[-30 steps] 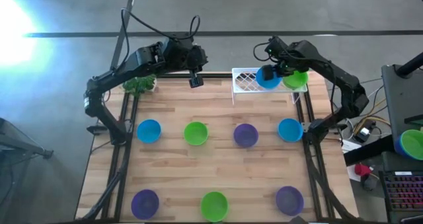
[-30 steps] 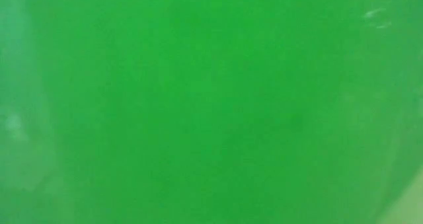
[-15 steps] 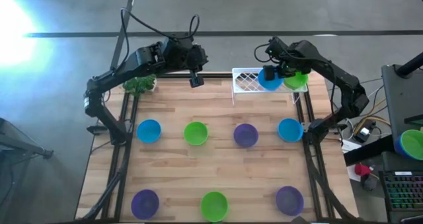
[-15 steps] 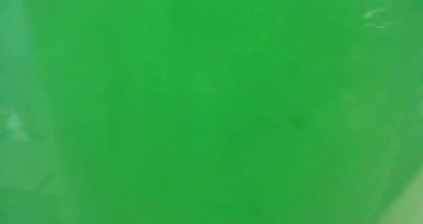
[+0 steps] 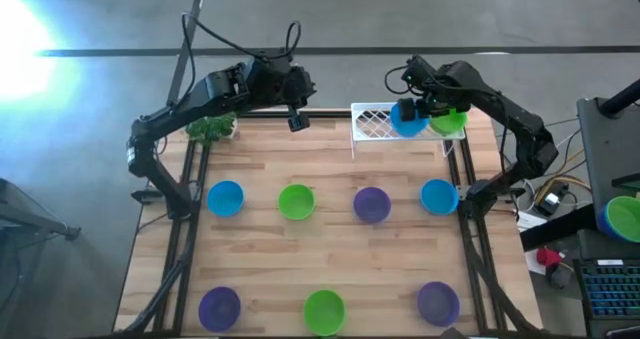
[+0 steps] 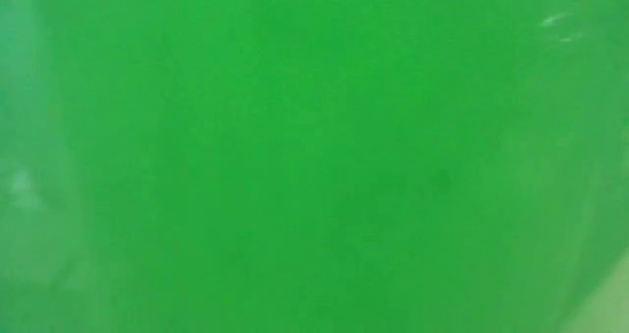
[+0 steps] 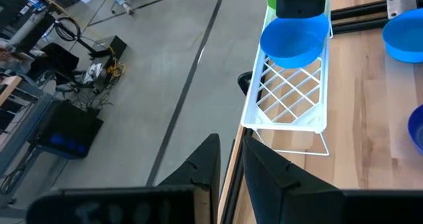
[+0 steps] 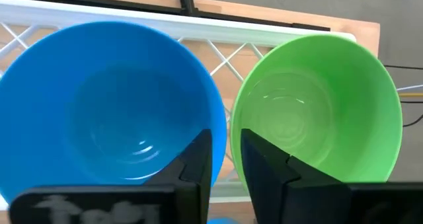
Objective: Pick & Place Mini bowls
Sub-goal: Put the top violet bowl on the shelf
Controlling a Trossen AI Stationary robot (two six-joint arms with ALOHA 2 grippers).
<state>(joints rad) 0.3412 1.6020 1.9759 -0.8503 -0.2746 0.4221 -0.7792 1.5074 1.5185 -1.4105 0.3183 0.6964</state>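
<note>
table (image 5: pixel 330 254): pale wood planks on a dark frame, grey concrete floor around it
low view: filled edge to edge with solid green, nothing else readable
rack (image 5: pixel 375 122): white wire lattice at the far table edge, holds a blue bowl (image 5: pixel 408 119) and a green bowl (image 5: pixel 447 121) side by side
right gripper (image 5: pixel 413 109): over the rack, fingers narrowly apart astride the blue bowl's rim
left gripper (image 5: pixel 296 121): at the far edge beside the rack, fingers nearly together, holding nothing
mini bowls: smooth round plastic; middle row blue (image 5: pixel 225 198), green (image 5: pixel 296 201), purple (image 5: pixel 371 204), blue (image 5: pixel 438 196); near row purple (image 5: pixel 219 306), green (image 5: pixel 324 309), purple (image 5: pixel 437 302)
plant (image 5: pixel 211 129): leafy green, far left corner
</note>
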